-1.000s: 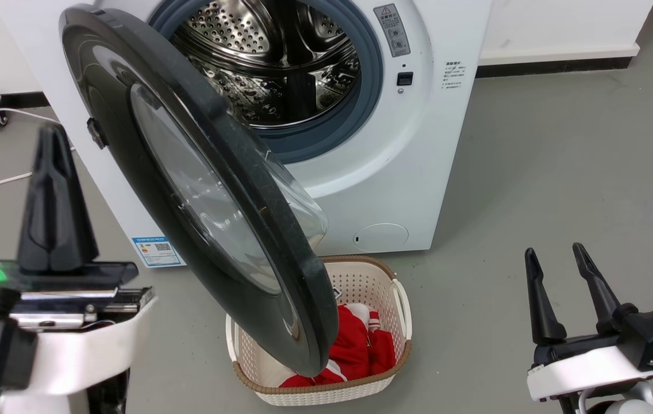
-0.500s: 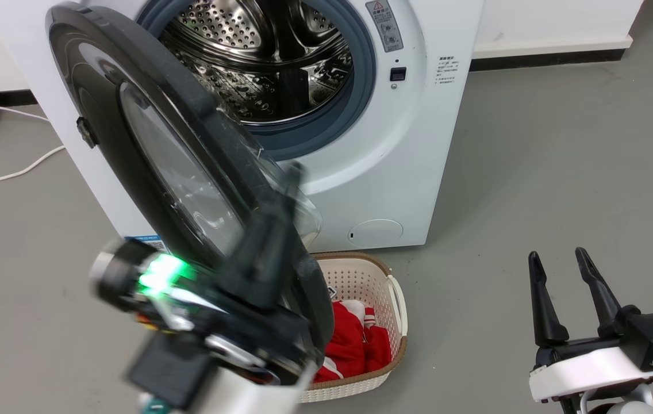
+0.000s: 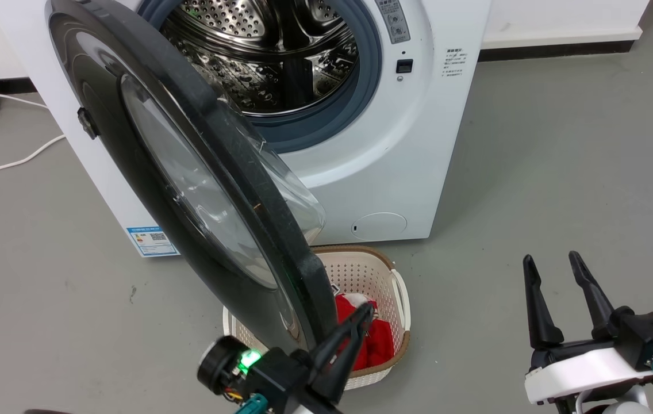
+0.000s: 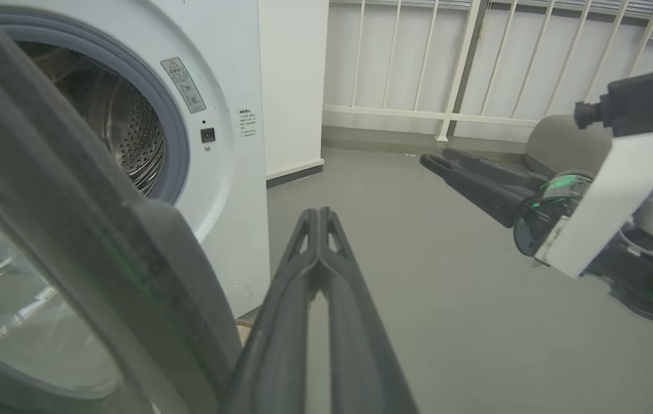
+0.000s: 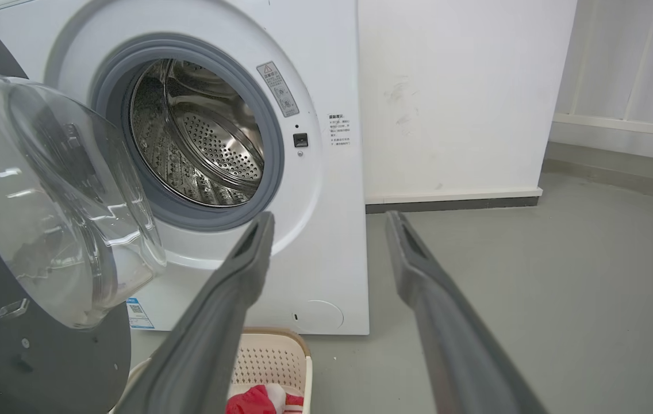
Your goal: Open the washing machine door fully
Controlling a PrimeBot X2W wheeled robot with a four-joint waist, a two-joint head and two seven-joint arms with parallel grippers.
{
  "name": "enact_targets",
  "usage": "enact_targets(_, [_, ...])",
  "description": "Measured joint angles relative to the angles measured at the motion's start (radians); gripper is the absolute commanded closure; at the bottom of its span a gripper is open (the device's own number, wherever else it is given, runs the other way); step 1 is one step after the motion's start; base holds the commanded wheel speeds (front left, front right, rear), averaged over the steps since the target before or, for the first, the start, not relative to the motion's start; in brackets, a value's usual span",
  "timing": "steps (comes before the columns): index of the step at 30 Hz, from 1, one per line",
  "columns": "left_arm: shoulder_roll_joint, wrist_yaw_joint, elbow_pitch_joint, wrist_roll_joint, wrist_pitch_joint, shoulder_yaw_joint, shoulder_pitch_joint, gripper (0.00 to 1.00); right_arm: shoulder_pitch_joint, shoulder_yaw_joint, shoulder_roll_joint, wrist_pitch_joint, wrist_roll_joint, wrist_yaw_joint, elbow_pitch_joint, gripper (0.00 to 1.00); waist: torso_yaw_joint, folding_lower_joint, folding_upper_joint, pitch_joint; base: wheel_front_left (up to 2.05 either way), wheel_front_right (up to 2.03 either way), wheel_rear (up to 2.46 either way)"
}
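Standing about half open, the washing machine door (image 3: 188,172) overhangs the laundry basket (image 3: 401,299). The left gripper (image 3: 363,315), fingers pressed together and empty, sits just beside its free edge, apparently to push it wider, while the right gripper (image 3: 551,257) waits spread open, well apart.

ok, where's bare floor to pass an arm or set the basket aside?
Bare floor right of the washing machine, up to the right gripper. Also bare left of the washing machine door, bordered by the white cable. Crowded: under the door's lower edge, where the laundry basket and left gripper sit close together.
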Motion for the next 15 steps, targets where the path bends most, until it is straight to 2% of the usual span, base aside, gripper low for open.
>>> enact_targets(3, [-0.012, 0.002, 0.064, 0.000, -0.025, -0.007, -0.002, 1.00, -0.007, 0.008, 0.000, 0.000, 0.007, 0.000, 0.008, 0.00, -0.003, -0.0001, 0.0000, 0.008, 0.00, 0.00, 0.00])
enact_targets(15, [-0.051, 0.060, 0.204, 0.002, -0.142, 0.029, -0.117, 1.00, -0.024, 0.017, 0.000, -0.003, 0.008, 0.000, 0.022, 0.00, -0.020, 0.0000, 0.0000, 0.030, 0.00, 0.00, 0.00])
